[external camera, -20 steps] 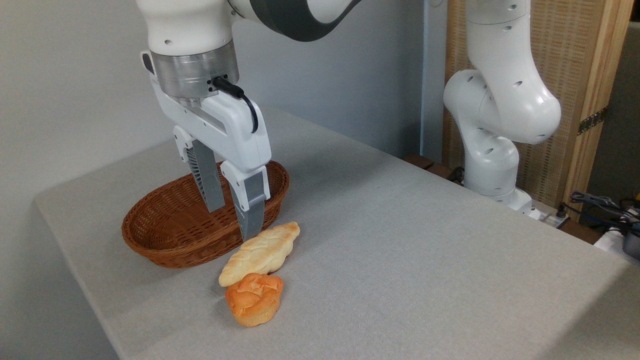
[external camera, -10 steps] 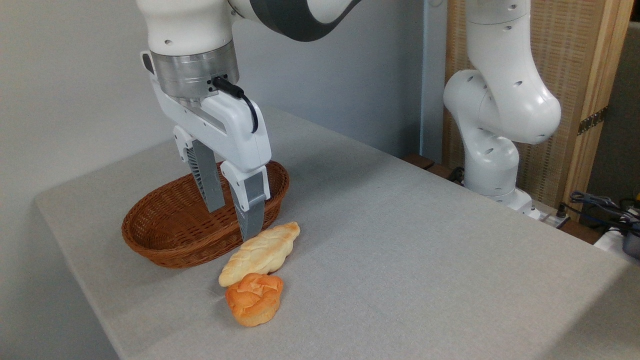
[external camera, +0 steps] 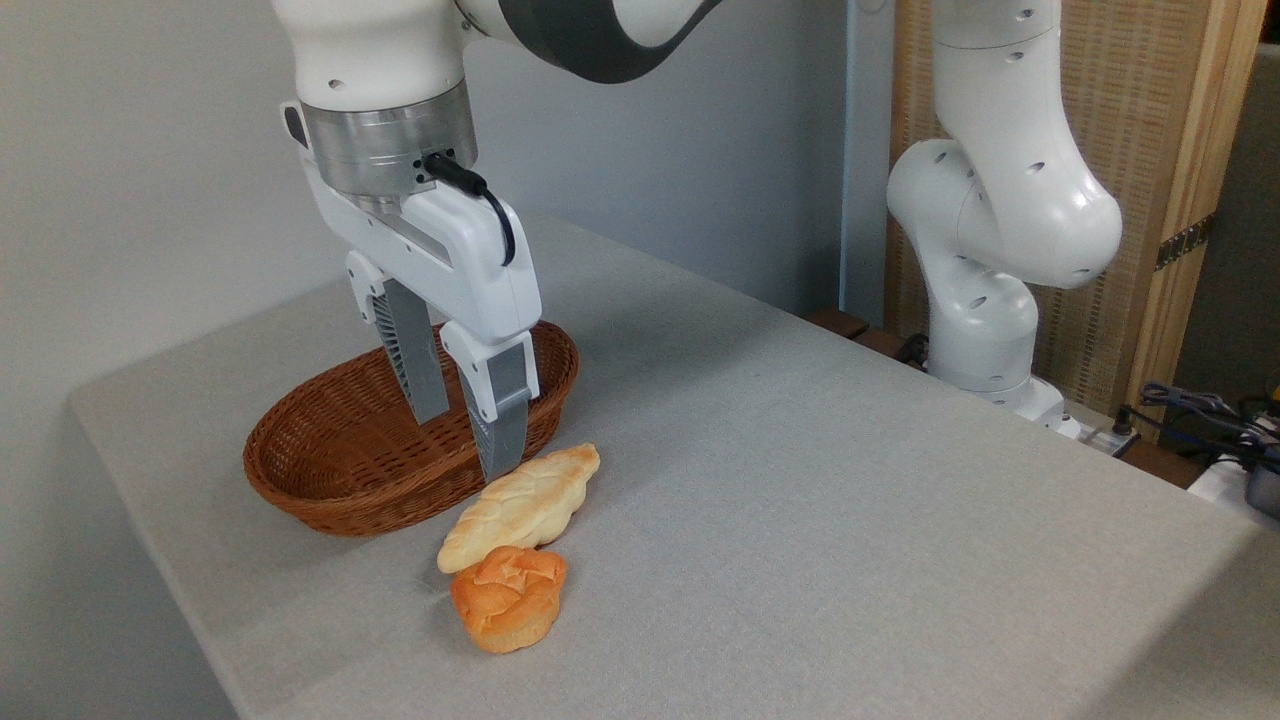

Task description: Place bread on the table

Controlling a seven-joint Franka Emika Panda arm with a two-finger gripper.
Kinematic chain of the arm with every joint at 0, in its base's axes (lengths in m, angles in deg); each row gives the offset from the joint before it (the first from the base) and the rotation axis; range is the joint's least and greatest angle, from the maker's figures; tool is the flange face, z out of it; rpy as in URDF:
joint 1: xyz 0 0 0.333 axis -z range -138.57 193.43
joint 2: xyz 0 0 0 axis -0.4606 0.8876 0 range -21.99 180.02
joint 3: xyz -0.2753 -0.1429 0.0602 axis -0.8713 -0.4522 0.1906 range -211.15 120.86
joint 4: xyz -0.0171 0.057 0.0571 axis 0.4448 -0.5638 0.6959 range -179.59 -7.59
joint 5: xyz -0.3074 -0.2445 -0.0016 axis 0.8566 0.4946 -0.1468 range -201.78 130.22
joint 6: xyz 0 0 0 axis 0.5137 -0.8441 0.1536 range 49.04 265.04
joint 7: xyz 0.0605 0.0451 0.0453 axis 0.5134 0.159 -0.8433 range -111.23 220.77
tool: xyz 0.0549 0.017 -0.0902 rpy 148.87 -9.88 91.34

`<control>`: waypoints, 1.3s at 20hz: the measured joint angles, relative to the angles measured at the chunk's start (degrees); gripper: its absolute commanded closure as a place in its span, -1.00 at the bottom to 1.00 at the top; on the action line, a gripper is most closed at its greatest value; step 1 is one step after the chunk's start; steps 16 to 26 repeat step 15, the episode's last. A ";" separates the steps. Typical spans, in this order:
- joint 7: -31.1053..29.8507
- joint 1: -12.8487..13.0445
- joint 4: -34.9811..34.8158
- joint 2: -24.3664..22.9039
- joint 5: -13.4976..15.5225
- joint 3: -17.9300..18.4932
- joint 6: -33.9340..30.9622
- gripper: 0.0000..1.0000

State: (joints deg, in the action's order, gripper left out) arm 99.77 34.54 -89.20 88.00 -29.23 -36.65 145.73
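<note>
With the bread (external camera: 508, 598) lying on the table (external camera: 800, 480) beside the loaf (external camera: 520, 508), the end effector (external camera: 465, 440) hangs empty, fingers apart, over the basket (external camera: 330, 490); only withdrawal seems left.

Orange-brown bread (external camera: 508, 597) on the grey table (external camera: 800, 480), touching braided loaf (external camera: 520, 508); empty parted tool (external camera: 465, 440) above.

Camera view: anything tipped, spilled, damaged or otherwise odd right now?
Nothing stands out. The bun and the braided loaf lie whole on the table, the basket sits upright, and the hand hangs open above it.
</note>
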 measured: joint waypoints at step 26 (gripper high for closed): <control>0.00 0.29 -0.62 0.49 0.05 -0.90 0.00 -1.00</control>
